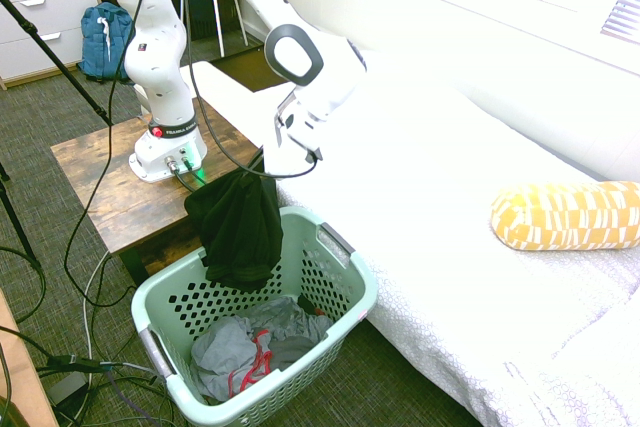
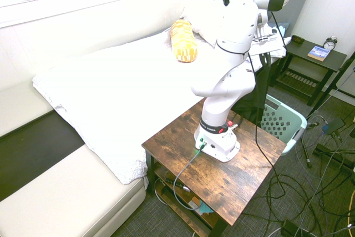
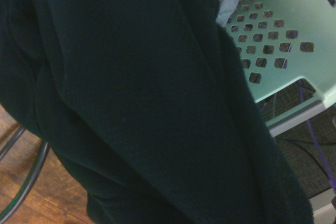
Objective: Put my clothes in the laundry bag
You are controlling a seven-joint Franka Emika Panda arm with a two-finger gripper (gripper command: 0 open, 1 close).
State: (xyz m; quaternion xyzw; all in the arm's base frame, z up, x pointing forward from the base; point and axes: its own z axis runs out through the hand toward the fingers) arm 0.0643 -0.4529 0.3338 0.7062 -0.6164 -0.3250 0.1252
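A white bed (image 1: 450, 207) holds a yellow patterned bolster pillow (image 1: 565, 215), beside a wooden side table (image 1: 100, 182) and a mint-green laundry basket (image 1: 345, 312) on grey carpet (image 1: 40, 127).

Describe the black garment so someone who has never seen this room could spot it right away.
Start at the white bed, then look down to the mint-green laundry basket on the floor beside it. The black garment hangs from the gripper over the basket's rim nearest the wooden table. Unlike the grey garment with red trim lying inside, it is plain black and hanging.
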